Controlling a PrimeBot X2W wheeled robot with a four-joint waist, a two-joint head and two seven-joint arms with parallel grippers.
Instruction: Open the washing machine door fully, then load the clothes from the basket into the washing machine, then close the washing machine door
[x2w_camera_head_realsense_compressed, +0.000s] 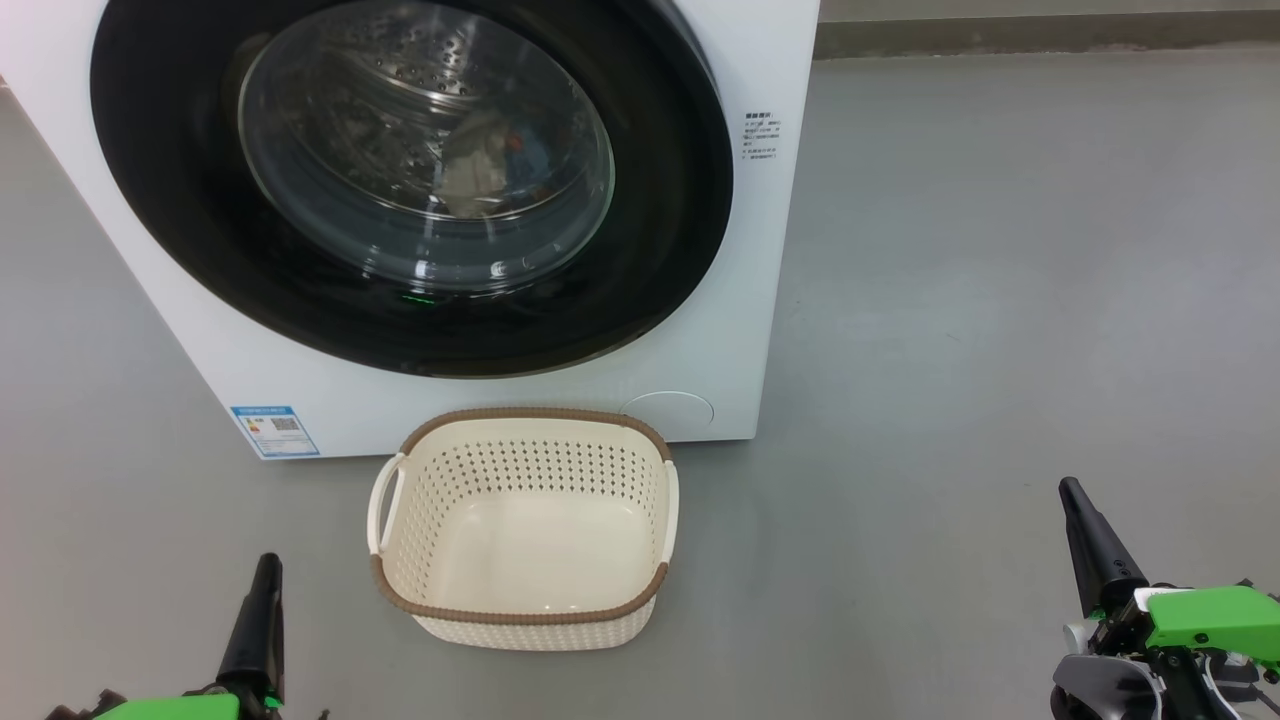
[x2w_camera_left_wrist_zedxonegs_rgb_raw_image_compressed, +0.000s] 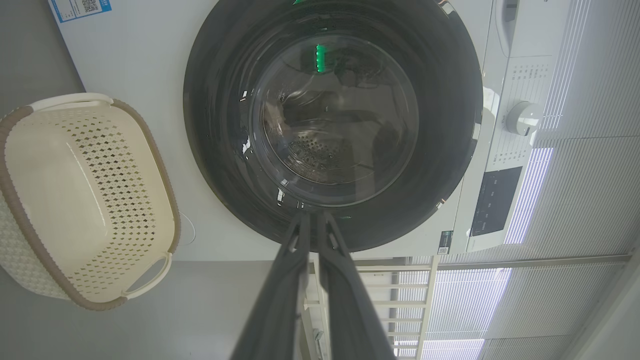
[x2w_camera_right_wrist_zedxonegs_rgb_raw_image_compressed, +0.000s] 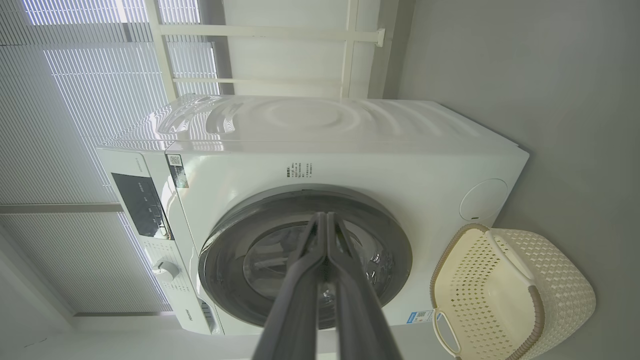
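Clenched tight on both sides, dark fingers (x2w_camera_left_wrist_zedxonegs_rgb_raw_image_compressed: 280, 300) pressed together tip to tip, nothing gripped. At near left of the head view, left gripper (x2w_camera_head_realsense_compressed: 268, 570) well above the grey floor (x2w_camera_head_realsense_compressed: 1000, 300), pointing away toward the machine, touching nothing. At near right, right gripper (x2w_camera_head_realsense_compressed: 1073, 495) tilted slightly leftward, also over bare floor, well apart from the basket (x2w_camera_head_realsense_compressed: 530, 412). Between the two and farther off, that cream basket standing upright on the floor, brown braided rim, perforated walls, a pale handle on either side, smooth bare bottom on show. Just beyond it, the washing machine (x2w_camera_head_realsense_compressed: 770, 80), white and boxy; whether basket rim and machine front touch, impossible to tell. Across most of the machine's front, the washing machine door (x2w_camera_head_realsense_compressed: 660, 260) shut flat against the cabinet, wide glossy black rim around a bulging clear glass bowl. Behind the glass, the perforated steel drum (x2w_camera_head_realsense_compressed: 400, 70), and lying in it the clothes (x2w_camera_head_realsense_compressed: 490, 165): a crumple of cream cloth with a patch of blue and a spot of orange, toward the right of the glass. Low on the front at left, a blue label sticker (x2w_camera_head_realsense_compressed: 273, 430); low at right, a round white cover (x2w_camera_head_realsense_compressed: 668, 408), just beyond the basket's far rim. From the wrist views, a white dial (x2w_camera_left_wrist_zedxonegs_rgb_raw_image_compressed: 522, 118) and a dark control panel (x2w_camera_left_wrist_zedxonegs_rgb_raw_image_compressed: 495, 200) above the door, with pale slatted blinds (x2w_camera_left_wrist_zedxonegs_rgb_raw_image_compressed: 590, 175) behind the machine.
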